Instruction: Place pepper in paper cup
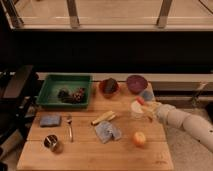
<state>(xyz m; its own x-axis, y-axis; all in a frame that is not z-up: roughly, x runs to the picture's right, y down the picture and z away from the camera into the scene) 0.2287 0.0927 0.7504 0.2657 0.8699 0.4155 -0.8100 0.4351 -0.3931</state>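
Observation:
The white paper cup (135,109) stands on the wooden table (85,152), right of centre. My gripper (145,104) reaches in from the right on a white arm and sits at the cup's right rim. It is opening around the small red-orange pepper (140,100), which hangs just above the cup's opening. The gripper's fingers are mostly hidden behind the pepper and the cup.
A small bluish cup (147,95) stands just behind the gripper, with a purple bowl (136,82) and a red bowl (109,86) further back. There is also a green tray (52,91), a pale yellow piece (102,117), an orange fruit (139,138), a blue cloth (109,131), a fork (70,128), a sponge (50,120) and a metal cup (51,143).

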